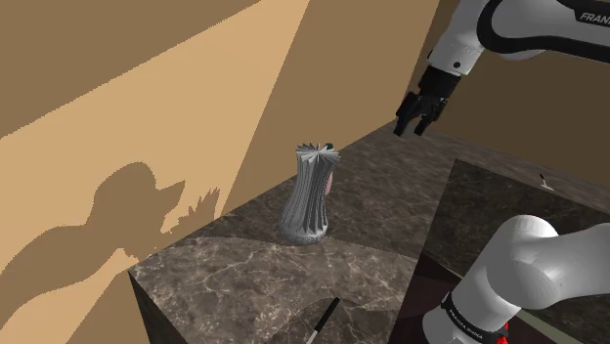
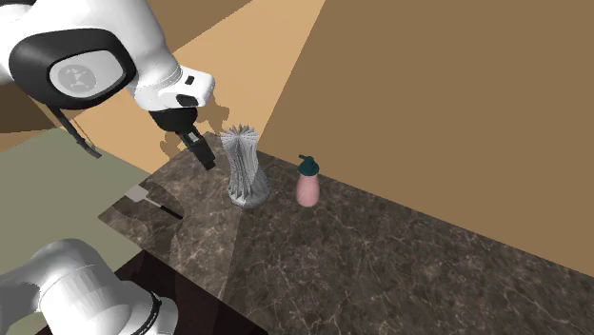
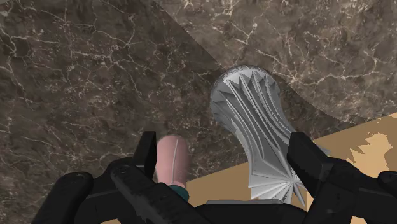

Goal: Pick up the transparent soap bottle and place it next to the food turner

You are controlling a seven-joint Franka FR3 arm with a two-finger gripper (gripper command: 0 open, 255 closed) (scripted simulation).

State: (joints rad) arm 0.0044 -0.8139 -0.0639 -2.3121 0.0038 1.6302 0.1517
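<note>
We note a white arm (image 1: 533, 264) with smooth rounded links, dark joint bands, dark FRANKA lettering (image 1: 593, 17) on one link, and an all-black, blocky two-finger gripper (image 1: 413, 128).

"FRAN" lettering, cut off, on white arm (image 1: 528, 29)

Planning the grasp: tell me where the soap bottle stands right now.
In the second exterior view the pink soap bottle stands upright on the dark marble counter, just right of the grey ribbed vase, near the tan wall.
</note>
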